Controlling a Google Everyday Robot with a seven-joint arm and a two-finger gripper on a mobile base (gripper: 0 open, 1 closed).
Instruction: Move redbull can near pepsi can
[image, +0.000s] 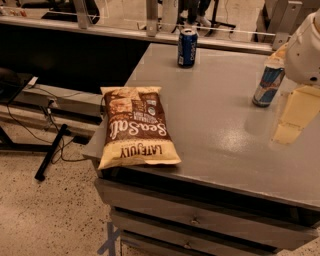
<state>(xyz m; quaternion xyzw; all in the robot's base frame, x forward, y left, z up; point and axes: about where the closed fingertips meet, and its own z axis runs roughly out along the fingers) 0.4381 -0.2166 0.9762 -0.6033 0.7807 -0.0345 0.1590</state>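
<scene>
Obs.: grey table (215, 135) fills the centre and right of the frame.

Pepsi can (187, 47): upright at the table's far edge, upper centre of the frame. Dark blue, white vertical lettering, silver rim. We cannot tell whether its top is opened; contents not visible.

Redbull can (267, 82): right side of the frame, on the table's right part, well apart from the pepsi can. Silver and light blue panels. It leans slightly, top toward the right. Top partly hidden; contents not visible.

Gripper (295, 115): pale yellow, right edge of the frame, just beside the redbull can on its right and hanging over the tabletop. The white arm (309, 45) above it touches or overlaps the can's top; we cannot tell which. The gripper is spread, not pressed together or pinching the can.

Chip bag (135, 125): brown and cream, lying flat at the table's near left corner, lower left of centre, overhanging the edge. It looks closed and full.

Drawers (200, 220): in the table front at the bottom of the frame, closed.
</scene>
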